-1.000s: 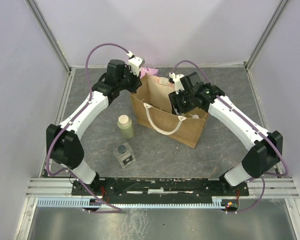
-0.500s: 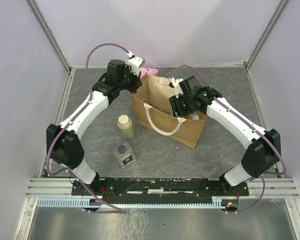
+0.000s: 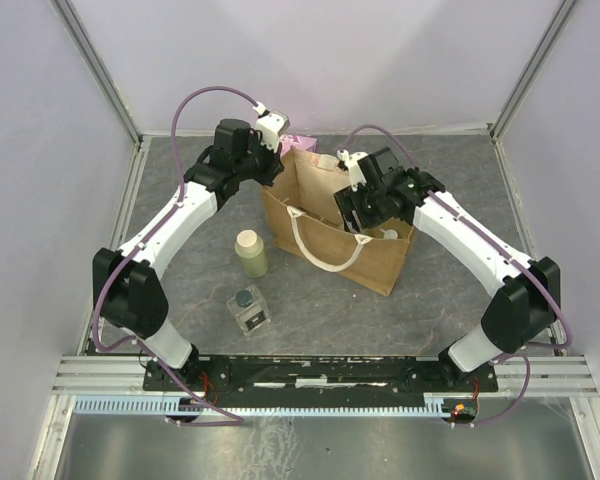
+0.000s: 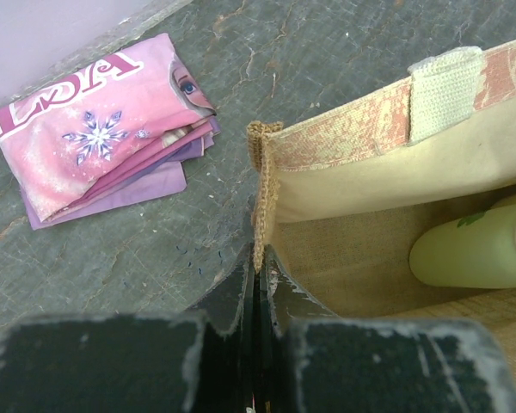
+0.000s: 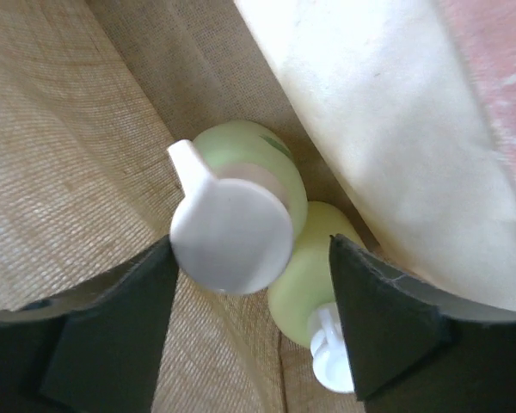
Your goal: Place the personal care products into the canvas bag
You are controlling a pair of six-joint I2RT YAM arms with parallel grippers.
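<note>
Nearest the arm bases we see a clear square bottle with a dark round cap (image 3: 248,308) standing on the grey table (image 3: 310,310). Just beyond it is a yellow-green bottle with a cream cap (image 3: 250,252). Both stand outside the tan canvas bag with cream rope handles (image 3: 365,260), to its left. The left gripper (image 4: 258,268) is pressed together on the bag's frayed corner edge. The right gripper (image 5: 249,297) is spread inside the bag, visible from above. Beneath it, a yellow-green pump bottle (image 5: 232,215) touches a second pump bottle (image 5: 305,271), partly cut off. A pink printed packet (image 4: 103,129) lies beyond the bag.
</note>
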